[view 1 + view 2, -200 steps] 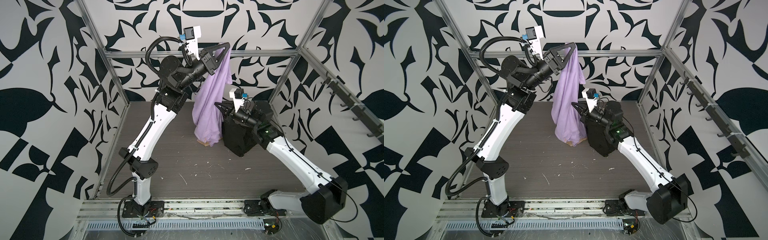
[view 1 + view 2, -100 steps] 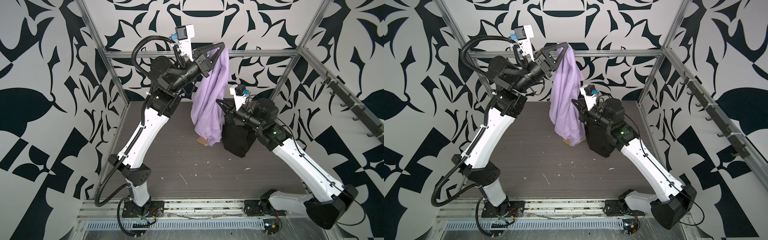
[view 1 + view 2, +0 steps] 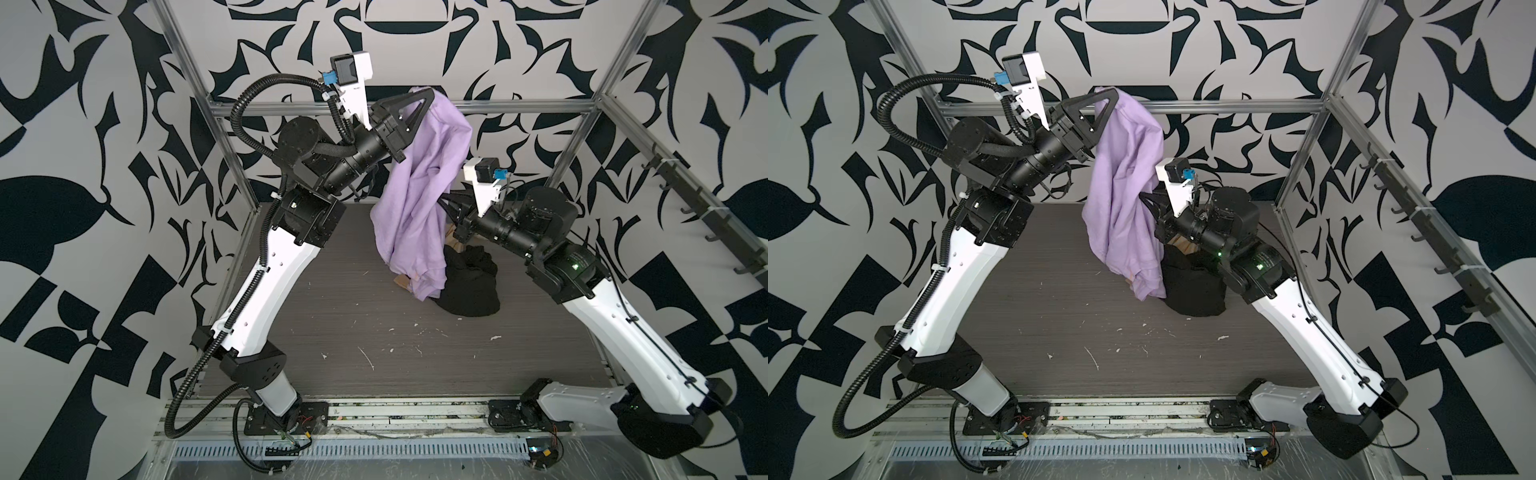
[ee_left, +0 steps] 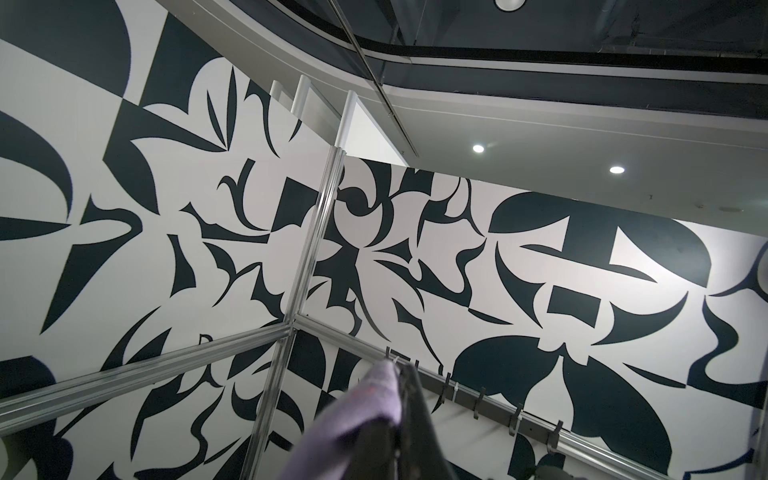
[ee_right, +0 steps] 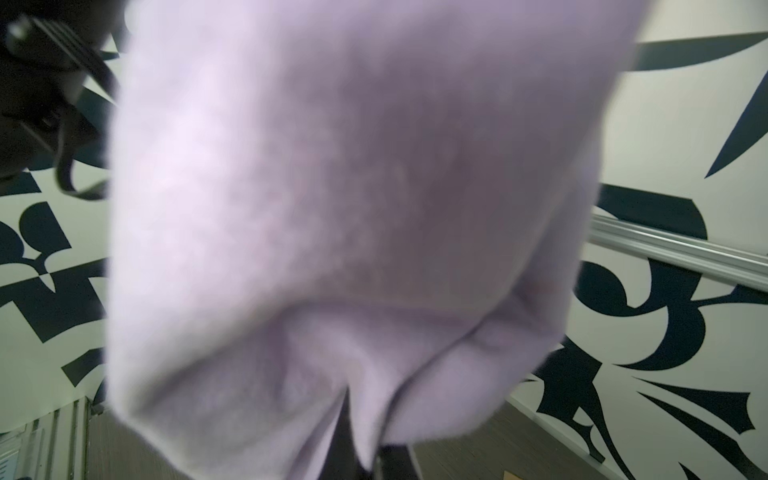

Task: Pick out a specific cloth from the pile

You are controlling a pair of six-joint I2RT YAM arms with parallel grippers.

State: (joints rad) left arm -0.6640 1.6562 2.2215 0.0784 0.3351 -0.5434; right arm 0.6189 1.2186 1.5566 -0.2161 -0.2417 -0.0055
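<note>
The left gripper (image 3: 422,97) is up at twelve o'clock over the table (image 3: 332,332), clenched on the top edge of the lilac cloth (image 3: 415,208). The left wrist view shows the fabric (image 4: 365,407) wedged against a dark finger (image 4: 409,399). From that pinch the garment hangs down in one long fold toward the middle of the table. Its hem sits at about nine o'clock of the black cloth (image 3: 469,282), and from overhead I can't tell whether it has lifted clear of it.

That's my first worry: if the hem drags, the tan cloth (image 3: 453,241) peeking out beneath could be towed along, and the pile would come apart the wrong way. The second is the narrow bite up top. With that much soft weight below, a quick swing might let it slide out.

At about three o'clock of the hanging fold, the right gripper (image 3: 451,205) is shut too. In its wrist view the creases of the cloth (image 5: 332,208) gather at its fingertips (image 5: 365,449), so it looks to be nipping a fold. If the arms pull apart, one grip may give.

There's no bin or basket anywhere; the black and tan cloths lie straight on the table.
</note>
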